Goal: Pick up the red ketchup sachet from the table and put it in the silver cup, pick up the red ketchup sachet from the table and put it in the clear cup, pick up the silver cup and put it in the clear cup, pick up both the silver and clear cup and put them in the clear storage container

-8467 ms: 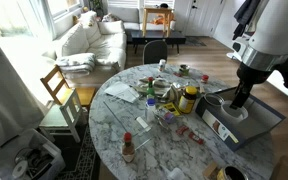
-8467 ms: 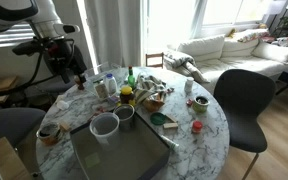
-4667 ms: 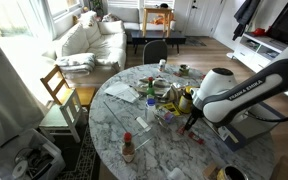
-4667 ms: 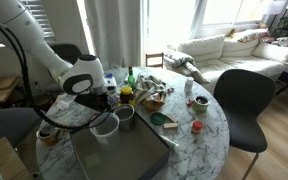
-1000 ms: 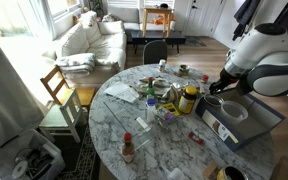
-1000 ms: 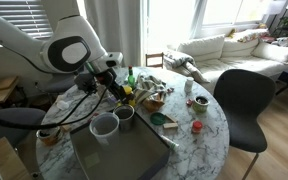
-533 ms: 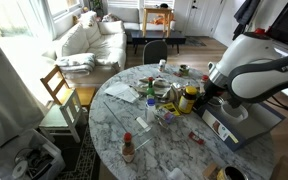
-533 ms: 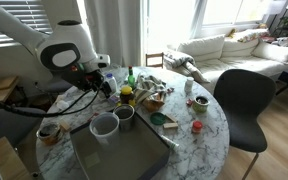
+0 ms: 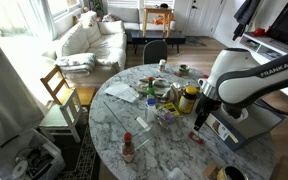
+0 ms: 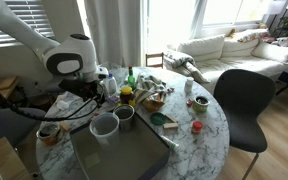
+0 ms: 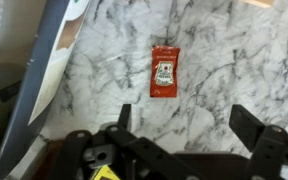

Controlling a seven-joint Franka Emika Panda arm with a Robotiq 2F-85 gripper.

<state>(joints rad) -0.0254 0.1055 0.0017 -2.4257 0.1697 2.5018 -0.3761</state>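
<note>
Ketchup sachet [image 11: 164,72] lies flat on the marble table [image 11: 234,50], untouched. Since half a second ago the arm [image 9: 249,80] has swung down from above the storage container [image 9: 234,135] and now hangs low over the table just beside it. Gripper [image 11: 186,125] is open and empty, fingers [image 11: 249,122] spread wide. In the wrist view the sachet sits at 12 o'clock of the gripper, apart from it, with the container rim at the sachet's 9 o'clock. Count: one sachet in the wrist view; one silver cup [image 10: 125,113] and one clear cup [image 10: 104,125], side by side at the container's edge in an exterior view; one container.
</note>
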